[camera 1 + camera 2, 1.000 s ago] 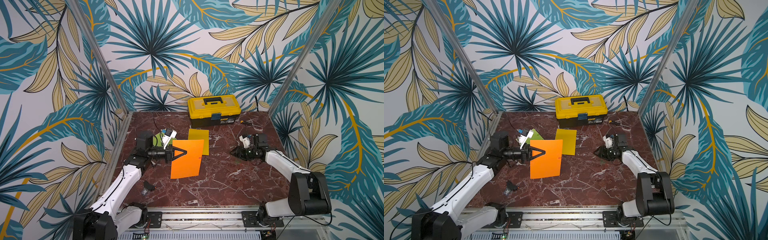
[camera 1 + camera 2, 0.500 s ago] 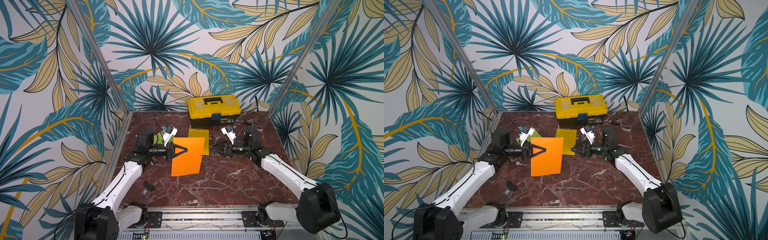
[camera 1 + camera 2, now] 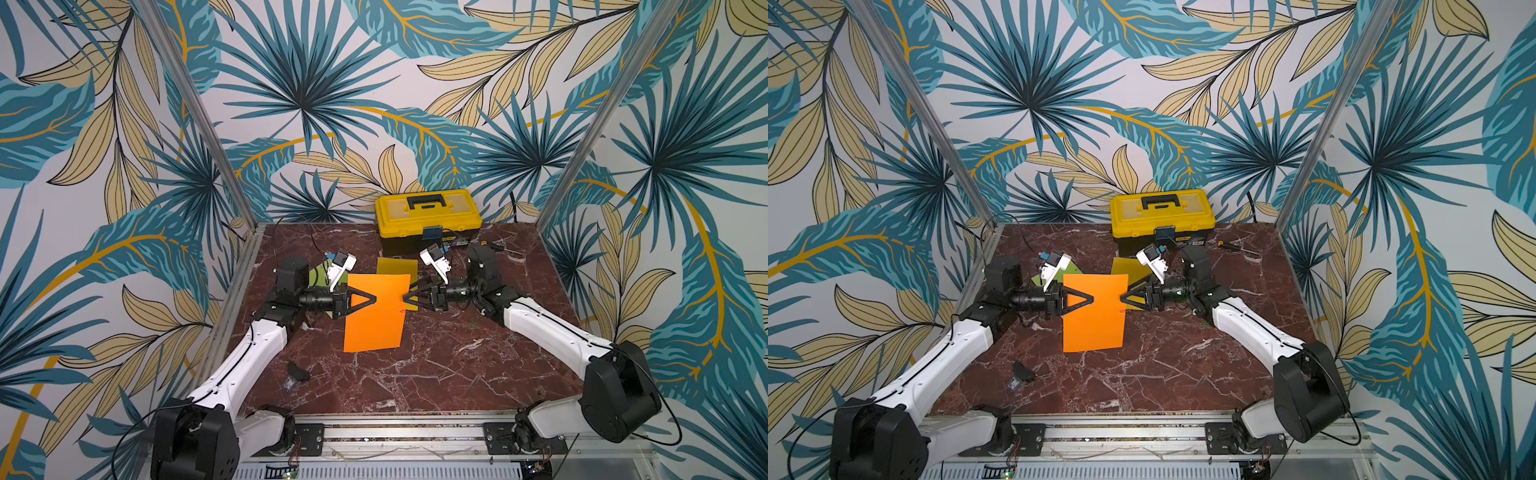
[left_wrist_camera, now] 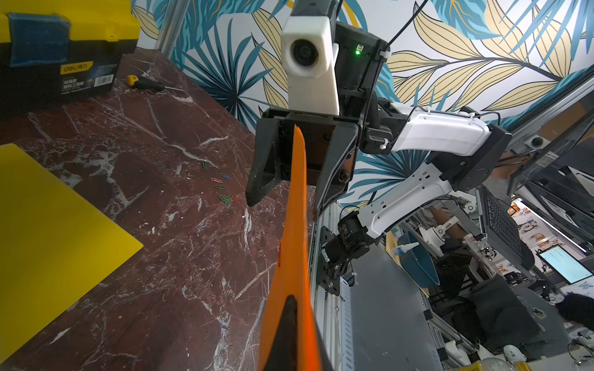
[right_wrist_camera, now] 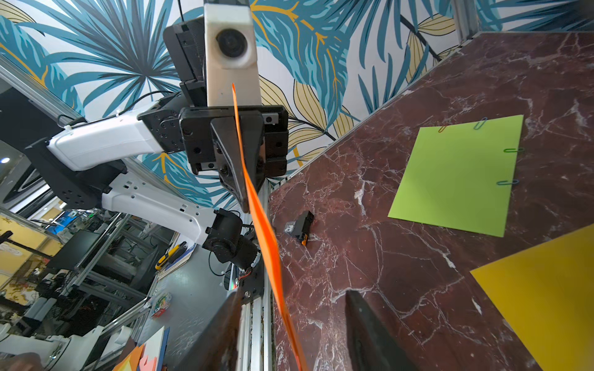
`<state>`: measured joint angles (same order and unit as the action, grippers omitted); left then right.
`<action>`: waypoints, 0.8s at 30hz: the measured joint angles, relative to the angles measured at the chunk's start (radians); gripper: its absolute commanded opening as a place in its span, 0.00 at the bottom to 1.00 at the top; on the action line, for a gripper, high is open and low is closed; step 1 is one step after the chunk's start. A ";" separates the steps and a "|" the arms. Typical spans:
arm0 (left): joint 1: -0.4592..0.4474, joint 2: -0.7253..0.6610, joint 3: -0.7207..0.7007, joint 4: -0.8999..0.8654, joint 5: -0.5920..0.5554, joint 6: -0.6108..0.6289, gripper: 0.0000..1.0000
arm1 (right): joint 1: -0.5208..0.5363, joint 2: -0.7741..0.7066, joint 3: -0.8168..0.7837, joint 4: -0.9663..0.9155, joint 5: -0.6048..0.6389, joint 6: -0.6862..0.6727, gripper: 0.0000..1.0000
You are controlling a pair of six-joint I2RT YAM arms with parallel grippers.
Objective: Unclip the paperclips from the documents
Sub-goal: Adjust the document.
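Our left jaws clench the orange sheet (image 3: 376, 311) upright at centre frame; right jaws stand parted astride its right edge, just above a red paperclip (image 3: 401, 311). We judge the paper light and floppy, the wire tiny and slippery: pinch its protruding loop. Polished marble bench (image 3: 436, 374), leafy walls close around.

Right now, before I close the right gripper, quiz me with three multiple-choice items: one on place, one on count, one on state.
1. The orange sheet is: A lying flat; B lifted, in the left gripper; C lifted, in the right gripper alone.
2. Clips on the green sheet: A one; B four; C nine.
3. The right gripper is: A open; B shut on the orange sheet; C shut on nothing.

B: left jaws pinch its edge.
B: the right wrist view shows four.
A: its fingers straddle the sheet's other edge, apart.
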<state>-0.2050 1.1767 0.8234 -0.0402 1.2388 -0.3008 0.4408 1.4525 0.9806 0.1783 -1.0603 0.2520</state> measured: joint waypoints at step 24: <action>-0.004 0.004 0.000 0.007 -0.005 -0.006 0.12 | 0.053 0.068 0.001 0.322 -0.040 0.239 0.00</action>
<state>-0.2089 1.1805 0.8234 -0.0330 1.2343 -0.3073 0.4934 1.5204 0.9817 0.4999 -1.1007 0.4908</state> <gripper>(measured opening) 0.063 0.047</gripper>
